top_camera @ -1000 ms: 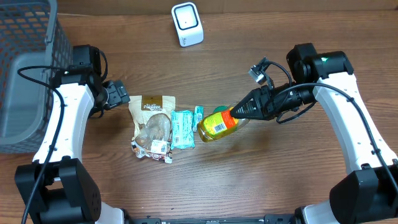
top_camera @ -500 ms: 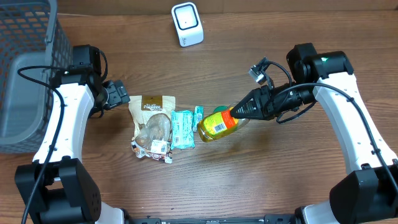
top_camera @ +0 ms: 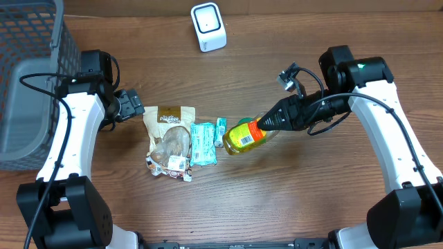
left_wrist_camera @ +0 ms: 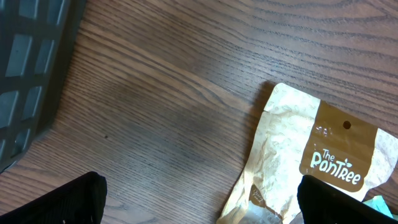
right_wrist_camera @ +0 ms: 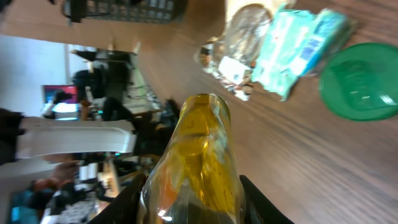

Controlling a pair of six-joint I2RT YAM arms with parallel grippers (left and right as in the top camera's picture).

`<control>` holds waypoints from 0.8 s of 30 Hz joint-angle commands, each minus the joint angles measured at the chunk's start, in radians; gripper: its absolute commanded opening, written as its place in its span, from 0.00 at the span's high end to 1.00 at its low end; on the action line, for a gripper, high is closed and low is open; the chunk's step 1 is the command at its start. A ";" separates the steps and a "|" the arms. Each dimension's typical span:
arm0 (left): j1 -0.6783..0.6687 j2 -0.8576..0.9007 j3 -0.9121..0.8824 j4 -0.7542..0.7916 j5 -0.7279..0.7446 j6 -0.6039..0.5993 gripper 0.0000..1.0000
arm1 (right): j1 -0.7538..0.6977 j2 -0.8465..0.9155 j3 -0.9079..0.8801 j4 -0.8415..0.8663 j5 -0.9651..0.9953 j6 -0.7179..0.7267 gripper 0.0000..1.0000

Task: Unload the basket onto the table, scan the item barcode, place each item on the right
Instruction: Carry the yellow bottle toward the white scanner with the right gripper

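Bottle (top_camera: pixel 243 136) edged slightly to the right. Right gripper (top_camera: pixel 268 123) clamped on it; left gripper (top_camera: pixel 133 107) apart, idle. Likely best: rotate label barcode squarely toward scanner.

Wooden table (top_camera: pixel 291 194), brown grain, seen from overhead. Grey mesh basket (top_camera: pixel 28 76) at upper left corner. White scanner (top_camera: pixel 208 26) at top centre, well apart from the rest. Cluster at centre left: brown pouch (top_camera: pixel 168 117), clear packet (top_camera: pixel 169 149) touching its lower end, teal packet (top_camera: pixel 203 143) just beside to the right. Green-lidded jar standing on the wood next to the teal packet.
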 commanded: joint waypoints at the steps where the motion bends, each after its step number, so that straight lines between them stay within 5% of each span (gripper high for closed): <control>1: 0.000 -0.023 0.003 0.000 0.001 0.022 0.00 | 0.008 -0.031 0.032 0.023 0.057 -0.007 0.72; 6: 0.000 -0.023 0.003 0.000 0.001 0.022 0.01 | 0.008 -0.031 0.032 0.126 0.127 0.014 0.81; 11: 0.000 -0.023 0.003 0.000 0.001 0.022 0.01 | 0.009 -0.031 0.049 0.274 0.338 0.378 0.90; 24: 0.000 -0.023 0.003 0.000 0.001 0.022 0.00 | 0.194 -0.031 0.555 0.180 0.745 0.416 0.91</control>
